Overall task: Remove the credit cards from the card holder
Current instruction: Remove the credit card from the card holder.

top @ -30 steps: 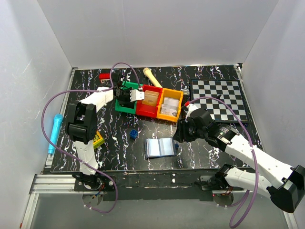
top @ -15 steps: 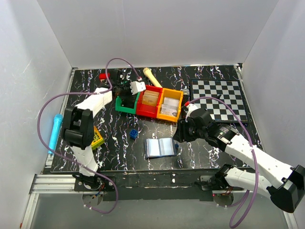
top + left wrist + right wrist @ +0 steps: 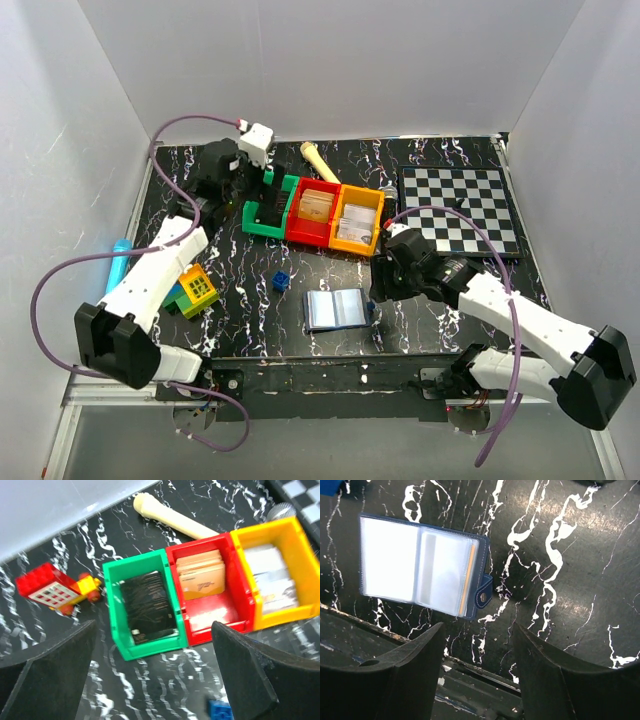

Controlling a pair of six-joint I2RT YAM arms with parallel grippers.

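As the left arm (image 3: 150, 275) rose, jaws opened.

Left arm (image 3: 150, 280): white shells, black joints.
Right arm (image 3: 520, 310): same colours.
Cable (image 3: 205, 117): purple, looping behind left pincer (image 3: 150, 677).
Fingers (image 3: 50, 680): matte black wedges.

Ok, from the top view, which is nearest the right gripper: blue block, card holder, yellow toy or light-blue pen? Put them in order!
From the right gripper:
1. card holder, right beside it, lying open.
2. blue block, farther left.
3. yellow toy, far over on the left.
4. light-blue pen, at the very left edge.
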